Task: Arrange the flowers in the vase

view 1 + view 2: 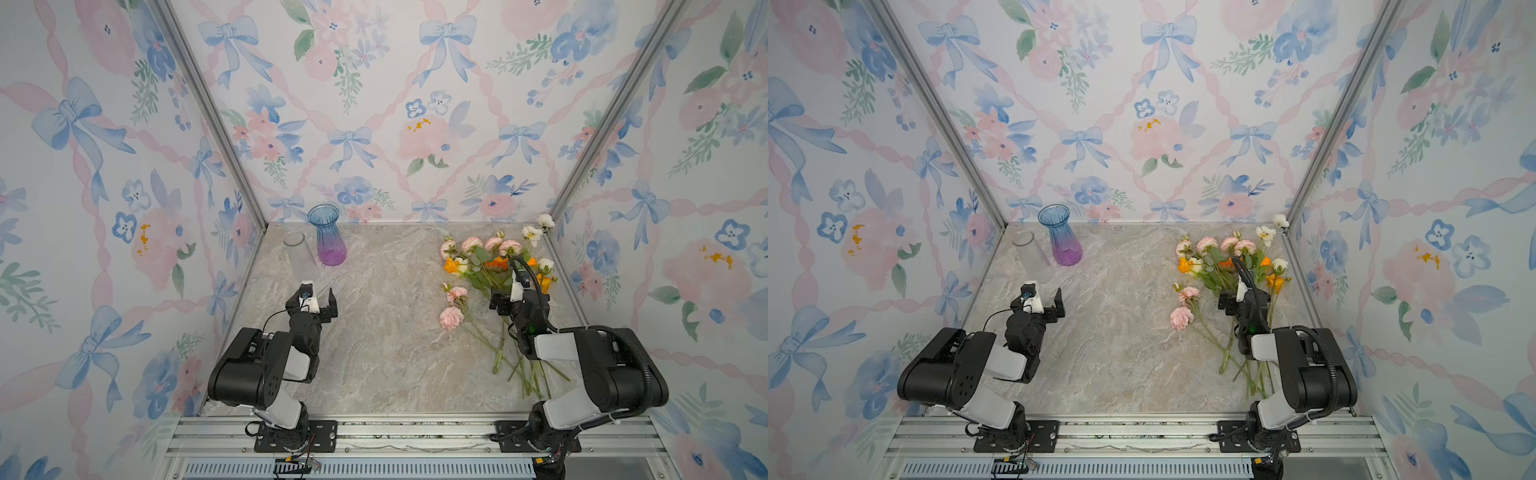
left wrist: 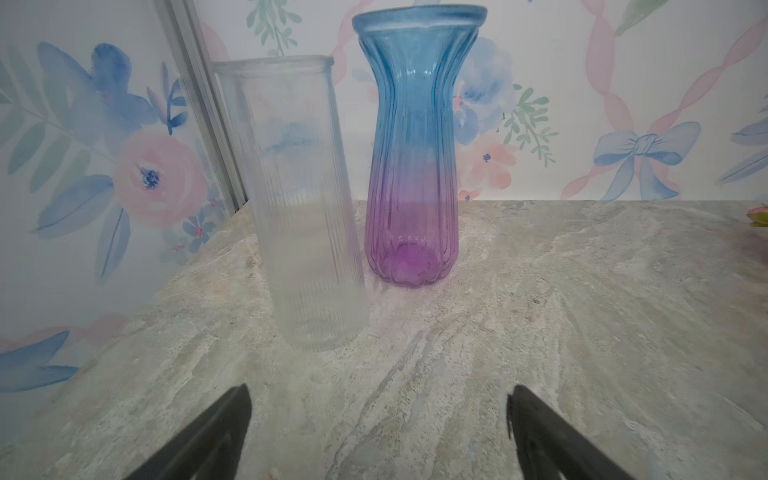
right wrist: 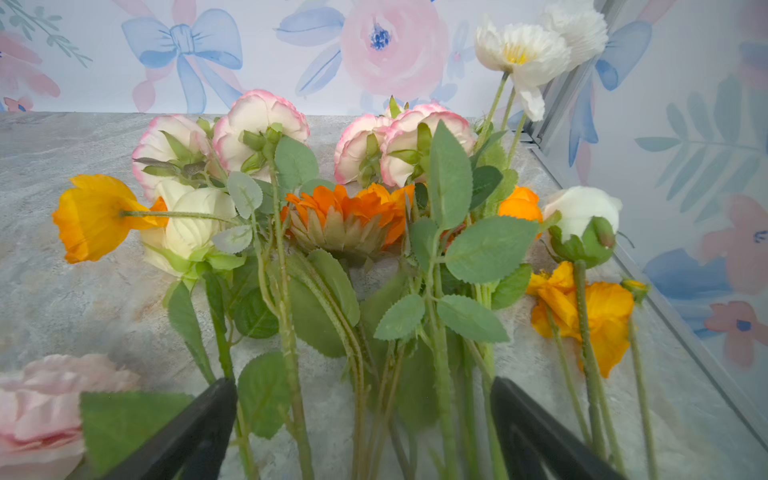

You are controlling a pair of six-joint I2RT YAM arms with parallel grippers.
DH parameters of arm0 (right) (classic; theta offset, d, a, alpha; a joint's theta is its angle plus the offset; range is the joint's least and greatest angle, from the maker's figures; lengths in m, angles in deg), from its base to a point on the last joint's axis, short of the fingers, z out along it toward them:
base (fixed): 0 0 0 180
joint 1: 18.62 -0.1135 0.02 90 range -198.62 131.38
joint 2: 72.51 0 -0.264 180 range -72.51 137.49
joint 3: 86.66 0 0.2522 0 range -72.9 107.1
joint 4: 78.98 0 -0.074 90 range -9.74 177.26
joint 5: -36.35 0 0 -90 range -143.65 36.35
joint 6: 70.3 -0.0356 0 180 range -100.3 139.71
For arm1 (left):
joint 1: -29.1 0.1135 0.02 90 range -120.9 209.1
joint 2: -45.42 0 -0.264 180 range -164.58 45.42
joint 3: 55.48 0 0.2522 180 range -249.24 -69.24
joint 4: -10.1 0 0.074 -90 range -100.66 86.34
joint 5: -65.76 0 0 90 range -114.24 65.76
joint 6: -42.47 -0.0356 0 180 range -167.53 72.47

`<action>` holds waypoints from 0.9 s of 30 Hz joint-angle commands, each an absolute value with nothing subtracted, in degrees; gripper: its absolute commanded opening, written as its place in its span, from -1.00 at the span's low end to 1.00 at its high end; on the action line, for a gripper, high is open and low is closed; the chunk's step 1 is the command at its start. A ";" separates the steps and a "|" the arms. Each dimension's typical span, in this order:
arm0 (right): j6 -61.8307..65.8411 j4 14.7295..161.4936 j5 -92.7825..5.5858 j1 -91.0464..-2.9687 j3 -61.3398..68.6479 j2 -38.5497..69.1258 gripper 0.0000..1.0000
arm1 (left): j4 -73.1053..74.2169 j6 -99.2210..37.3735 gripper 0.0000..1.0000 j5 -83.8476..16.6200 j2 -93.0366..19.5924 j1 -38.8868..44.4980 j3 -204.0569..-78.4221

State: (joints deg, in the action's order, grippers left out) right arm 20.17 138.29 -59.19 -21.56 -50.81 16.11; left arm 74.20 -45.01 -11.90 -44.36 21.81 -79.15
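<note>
Over the fanned stems at the right of the bench (image 1: 390, 340), my right gripper (image 3: 363, 384) hovers with its jaws wide apart, closed on nothing. My left gripper (image 2: 379, 390) is equally spread and empty, facing the 2 vases.

All the flowers (image 1: 472, 244) lie flat on the bench, blooms toward the back wall, with the stems crossing near my right arm. None is in a vase yet.

To pick well, I judge I should single out 1 stem, close on its bare length below the leaves, and lift slowly. The stems overlap and look hairy, so they will likely snag neighbours. The pink carnation-like bloom (image 1: 451, 318) at the bunch's edge looks the easiest start.

Petals seem soft fabric, and the leaves are serrated and matte. The blue-to-purple glass vase (image 2: 411, 158) is fluted, pinched at the neck and flared at the rim. Just beside it, the clear ribbed cylinder vase (image 2: 299, 208) has a straight mouth. Both stand upright at the back left, well apart from the flowers.
</note>
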 commanded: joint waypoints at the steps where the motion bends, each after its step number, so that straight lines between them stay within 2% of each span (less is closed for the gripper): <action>1: 19.70 138.42 -58.20 -21.10 -50.16 16.00 0.94 | 74.03 -45.33 0.96 -12.52 -43.61 22.20 -80.04; 11: 19.62 138.52 -58.06 -21.00 -50.16 16.00 0.94 | 74.01 -43.76 0.96 -17.14 -43.48 24.68 -79.84; 25: 19.79 138.99 -58.56 -21.30 -50.47 15.92 0.94 | 74.05 -43.71 0.96 -17.77 -43.34 24.87 -79.70; 27: 20.16 140.13 -59.78 -21.88 -51.74 13.48 0.94 | 74.25 -44.39 0.96 -20.08 -42.01 25.05 -79.32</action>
State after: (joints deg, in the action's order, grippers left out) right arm 20.17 138.42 -58.45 -21.37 -50.86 15.93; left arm 74.09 -44.35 -17.41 -44.07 24.56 -79.15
